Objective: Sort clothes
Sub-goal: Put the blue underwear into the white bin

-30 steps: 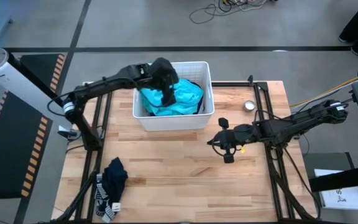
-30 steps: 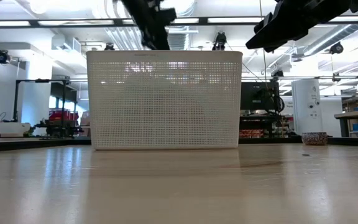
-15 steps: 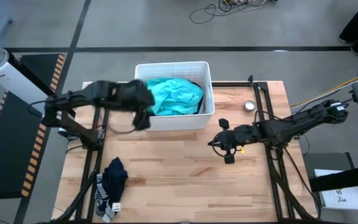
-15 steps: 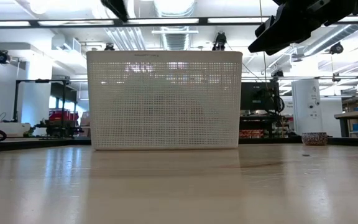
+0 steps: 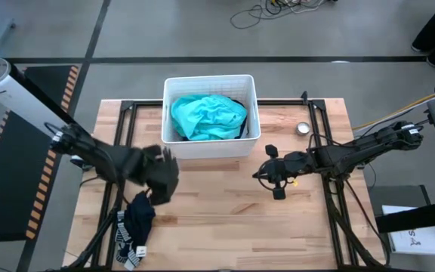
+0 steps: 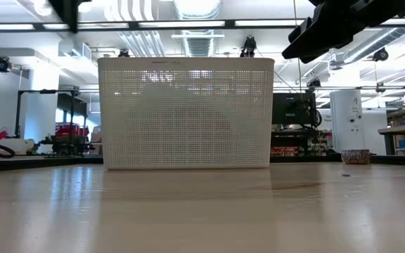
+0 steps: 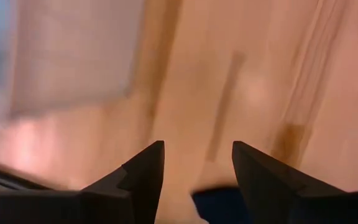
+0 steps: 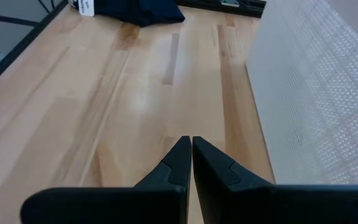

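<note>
A large turquoise garment (image 5: 206, 117) lies in the white ribbed bin (image 5: 174, 147) at the table's far middle. A dark navy garment (image 5: 139, 214) lies crumpled on the table near the left edge, with a white, dark-striped piece (image 5: 128, 250) at its near end. My left gripper (image 5: 161, 181) is open and empty above the table, just beyond the navy garment (image 7: 229, 208) and short of the bin's near wall. My right gripper (image 5: 276, 180) is shut and empty above the table, right of the bin.
A small round tin (image 5: 303, 128) stands on the table at the far right, also in the low view (image 6: 356, 156). Bare wood lies between the bin and the table's near edge. The bin's wall (image 8: 316, 93) stands close beside my right gripper.
My left gripper has come up out of the bin, gone over its left near corner and swung toward the table's near left, ending just beyond the navy garment. The turquoise garment stays in the bin. My right arm has kept still.
</note>
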You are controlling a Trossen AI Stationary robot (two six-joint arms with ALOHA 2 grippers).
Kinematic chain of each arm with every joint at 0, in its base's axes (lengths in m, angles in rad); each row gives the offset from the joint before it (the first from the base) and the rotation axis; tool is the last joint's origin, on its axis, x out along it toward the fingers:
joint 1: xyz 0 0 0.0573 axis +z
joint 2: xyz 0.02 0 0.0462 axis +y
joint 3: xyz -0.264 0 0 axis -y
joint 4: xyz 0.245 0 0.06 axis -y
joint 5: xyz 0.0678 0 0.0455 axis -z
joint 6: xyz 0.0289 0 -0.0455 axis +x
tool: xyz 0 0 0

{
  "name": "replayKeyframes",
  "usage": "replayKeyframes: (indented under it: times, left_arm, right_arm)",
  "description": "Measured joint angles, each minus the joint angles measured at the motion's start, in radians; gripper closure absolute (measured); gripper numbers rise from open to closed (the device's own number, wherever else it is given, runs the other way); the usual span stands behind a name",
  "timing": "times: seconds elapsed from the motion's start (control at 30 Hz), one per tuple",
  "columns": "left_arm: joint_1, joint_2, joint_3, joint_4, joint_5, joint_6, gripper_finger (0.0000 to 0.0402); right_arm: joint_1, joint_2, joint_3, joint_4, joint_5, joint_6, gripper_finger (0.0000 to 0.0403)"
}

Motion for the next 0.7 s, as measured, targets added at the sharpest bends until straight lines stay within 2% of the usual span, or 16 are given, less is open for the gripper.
replayKeyframes:
  times: [0.17, 0.37, 0.47, 0.6, 0.7]
  left_arm:
    - [-0.094, -0.029, -0.217, 0.140, 0.074, -0.107, 0.0234]
    - [-0.160, -0.061, -0.476, 0.468, 0.215, -0.211, 0.0244]
    - [-0.173, -0.061, -0.589, 0.586, 0.253, -0.285, 0.0245]
    - [-0.174, -0.061, -0.708, 0.712, 0.297, -0.367, 0.0228]
    - [-0.175, -0.061, -0.752, 0.758, 0.327, -0.414, 0.0203]
  right_arm:
    - [0.000, 0.000, 0.000, 0.000, -0.003, 0.011, 0.0403]
    - [0.000, 0.000, 0.000, 0.001, -0.003, 0.019, 0.0403]
    - [0.000, 0.000, 0.000, 0.000, -0.003, 0.021, 0.0403]
    - [0.000, 0.000, 0.000, 0.000, -0.025, 0.023, 0.0403]
    - [0.000, 0.000, 0.000, 0.000, -0.025, 0.023, 0.0403]
